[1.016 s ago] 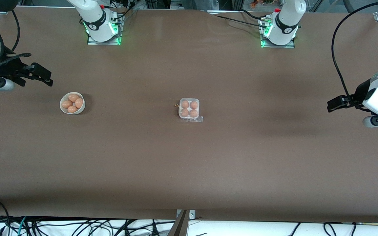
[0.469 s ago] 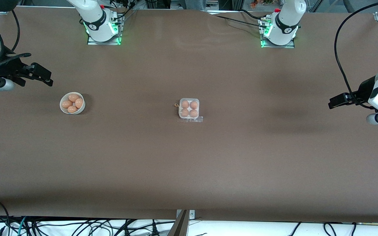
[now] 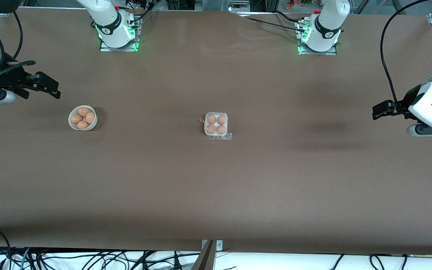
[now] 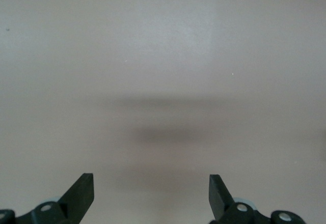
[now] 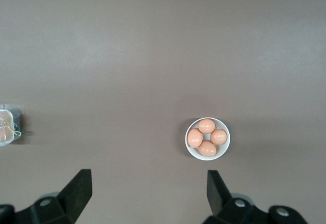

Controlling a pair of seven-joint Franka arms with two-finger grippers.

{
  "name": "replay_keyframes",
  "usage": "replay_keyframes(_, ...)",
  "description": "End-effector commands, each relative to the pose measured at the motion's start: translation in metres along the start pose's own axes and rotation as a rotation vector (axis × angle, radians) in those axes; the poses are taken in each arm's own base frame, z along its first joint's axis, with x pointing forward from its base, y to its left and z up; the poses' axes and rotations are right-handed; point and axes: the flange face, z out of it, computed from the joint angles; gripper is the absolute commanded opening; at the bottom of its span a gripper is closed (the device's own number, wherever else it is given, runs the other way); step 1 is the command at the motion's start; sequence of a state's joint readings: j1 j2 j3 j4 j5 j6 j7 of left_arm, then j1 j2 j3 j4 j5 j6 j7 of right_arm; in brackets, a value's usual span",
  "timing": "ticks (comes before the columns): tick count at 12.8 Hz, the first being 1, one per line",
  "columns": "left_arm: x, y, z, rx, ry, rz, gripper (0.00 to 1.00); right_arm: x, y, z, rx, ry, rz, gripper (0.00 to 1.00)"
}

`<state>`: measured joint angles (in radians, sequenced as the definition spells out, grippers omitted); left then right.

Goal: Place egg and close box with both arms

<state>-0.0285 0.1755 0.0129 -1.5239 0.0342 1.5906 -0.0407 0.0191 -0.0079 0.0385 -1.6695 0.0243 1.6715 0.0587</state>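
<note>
Front view: the box (image 3: 216,125) sits mid-tabletop (image 3: 216,187) with its clear lid down over four eggs (image 3: 216,124), one per cell. A white bowl (image 3: 83,118) holding four more eggs (image 3: 83,117) stands toward my right arm's end. My left end effector (image 3: 380,111) hangs released over bare tabletop at the left arm's end; my right end effector (image 3: 49,88) hangs released near the bowl.

Left wrist view: only my spread fingers (image 4: 81,191) and a soft shadow on the tabletop; neither box nor bowl appears.

Right wrist view: the bowl (image 5: 207,138) ahead of my right finger (image 5: 79,188), and the box (image 5: 7,126) cut off at the frame edge.
</note>
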Motion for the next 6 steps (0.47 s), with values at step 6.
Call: replay_keyframes(6,-0.016,-0.030,-0.005,0.023,-0.016,0.011,1.00,0.001,0.002,-0.004,-0.018,0.005,-0.012,1.00)
